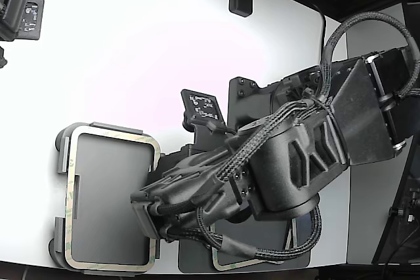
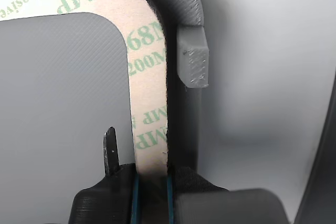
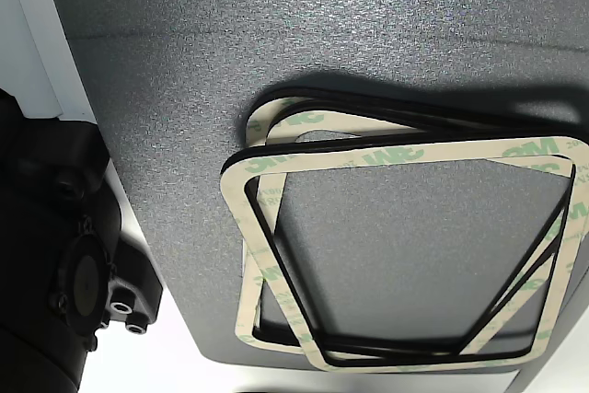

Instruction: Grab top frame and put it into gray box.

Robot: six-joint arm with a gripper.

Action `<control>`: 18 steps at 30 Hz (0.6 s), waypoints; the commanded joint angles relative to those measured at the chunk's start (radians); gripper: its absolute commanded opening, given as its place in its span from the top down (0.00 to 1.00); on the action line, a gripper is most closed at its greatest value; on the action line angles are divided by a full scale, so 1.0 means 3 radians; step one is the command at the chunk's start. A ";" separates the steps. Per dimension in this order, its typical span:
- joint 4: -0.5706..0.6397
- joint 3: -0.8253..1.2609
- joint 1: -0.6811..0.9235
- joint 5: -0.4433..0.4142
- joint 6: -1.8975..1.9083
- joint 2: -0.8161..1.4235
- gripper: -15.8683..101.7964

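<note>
- The gripper (image 2: 151,174) is clamped on the top frame (image 2: 149,93): in the wrist view the cream band with green lettering runs straight out from between the dark fingers (image 2: 111,153), pinched across its width.
- From the grip the band runs on, then curves round a corner along the inside of the gray box (image 2: 184,3) wall, just beside a raised edge tab (image 2: 193,59).
- The exterior view has the frame lying over the box rim (image 1: 65,162), long axis matching the tray's, with the gripper on the side toward that view's right.
- It looks lined up; my read is that letting go comes next.
- The leftover frames (image 3: 405,255) sit stacked askew on the dark mat (image 3: 276,34).
</note>
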State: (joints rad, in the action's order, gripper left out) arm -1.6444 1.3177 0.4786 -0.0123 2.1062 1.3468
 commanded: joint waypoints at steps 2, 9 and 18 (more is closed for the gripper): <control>-0.0026 -0.0092 -0.0051 -0.0005 -0.0010 0.0061 0.97; -0.0005 -0.0046 -0.0051 0.0010 0.0010 0.0056 0.97; 0.0092 0.0041 -0.0051 0.0005 0.0015 0.0056 0.97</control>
State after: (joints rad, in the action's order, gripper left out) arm -1.6214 1.3438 0.4786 -0.0107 2.1092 1.3438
